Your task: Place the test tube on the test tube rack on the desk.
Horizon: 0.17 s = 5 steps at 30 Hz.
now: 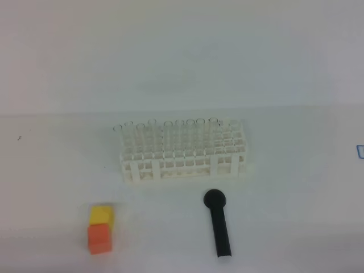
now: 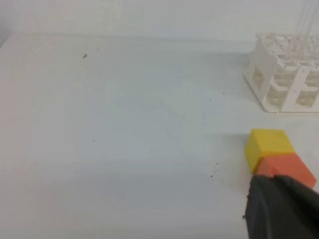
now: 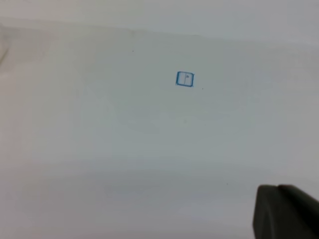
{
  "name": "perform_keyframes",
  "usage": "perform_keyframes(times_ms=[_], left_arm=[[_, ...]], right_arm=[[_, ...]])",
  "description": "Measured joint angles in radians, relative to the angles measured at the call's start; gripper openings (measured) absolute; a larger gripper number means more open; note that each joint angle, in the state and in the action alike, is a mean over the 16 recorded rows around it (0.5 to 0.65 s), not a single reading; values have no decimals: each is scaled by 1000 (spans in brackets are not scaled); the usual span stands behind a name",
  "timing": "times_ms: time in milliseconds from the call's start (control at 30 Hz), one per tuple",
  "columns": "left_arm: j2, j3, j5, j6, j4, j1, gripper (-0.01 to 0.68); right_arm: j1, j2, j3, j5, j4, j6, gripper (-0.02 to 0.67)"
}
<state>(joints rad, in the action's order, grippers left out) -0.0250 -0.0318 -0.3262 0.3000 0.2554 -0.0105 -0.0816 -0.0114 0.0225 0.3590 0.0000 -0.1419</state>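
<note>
Test tubes [image 1: 168,136] stand upright in the rack [image 1: 185,159] mid-desk [image 1: 57,148], bare surface all round. Tool [image 1: 218,223] lies just before it; cubes [image 1: 100,228] front-left. Both grippers: grip state not discernible.

neither of your arms shows in the exterior high view; from the left wrist camera you get only a dark, blurred piece of the left pincer [image 2: 281,206] in the lower right corner, hanging above the table [image 2: 124,149], too little of it to say how its jaws stand; from the right wrist camera you get the same, a dark corner of the right pincer [image 3: 286,211] at the lower right, above the table; its jaws cannot be made out either; nothing shows in either one's grasp.
</note>
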Motion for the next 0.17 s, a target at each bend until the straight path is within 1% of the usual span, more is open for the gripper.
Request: perform_keyframes(times_ms=[167], left_arm=[[-2, -2, 1, 1, 0, 0, -1]], right_arm=[[0, 0, 0, 0, 0, 0, -1]])
